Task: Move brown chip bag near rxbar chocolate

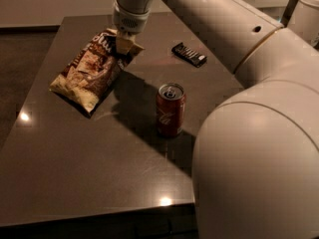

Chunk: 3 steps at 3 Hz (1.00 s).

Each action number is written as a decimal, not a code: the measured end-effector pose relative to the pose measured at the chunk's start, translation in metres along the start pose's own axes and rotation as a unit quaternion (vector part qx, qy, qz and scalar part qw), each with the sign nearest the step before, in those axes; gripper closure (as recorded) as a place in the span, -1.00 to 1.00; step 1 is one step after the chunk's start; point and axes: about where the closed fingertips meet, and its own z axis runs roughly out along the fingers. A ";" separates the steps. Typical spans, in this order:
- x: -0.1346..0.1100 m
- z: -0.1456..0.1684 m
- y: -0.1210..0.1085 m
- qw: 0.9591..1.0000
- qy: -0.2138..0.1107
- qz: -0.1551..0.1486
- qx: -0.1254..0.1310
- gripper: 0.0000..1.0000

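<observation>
Camera view: the gripper [125, 45] sits at the top corner of the brown chip bag [88, 77], jaws pinched on the foil, apparently for dragging. The bag trails over the worktop [99, 173], well apart from the rxbar chocolate [189, 54].

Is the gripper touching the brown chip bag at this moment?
Touching. The camera view shows the gripper at the far end of the brown chip bag, with its fingers closed on the bag's top edge and no gap between them.

The tool [125, 46], clamped on the brown chip bag [87, 76], hides its top edge.
</observation>
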 end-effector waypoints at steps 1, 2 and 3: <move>0.016 -0.014 -0.016 0.999 0.019 0.020 0.023 1.00; 0.038 -0.029 -0.025 0.997 0.041 0.044 0.042 1.00; 0.065 -0.041 -0.027 0.994 0.064 0.072 0.053 1.00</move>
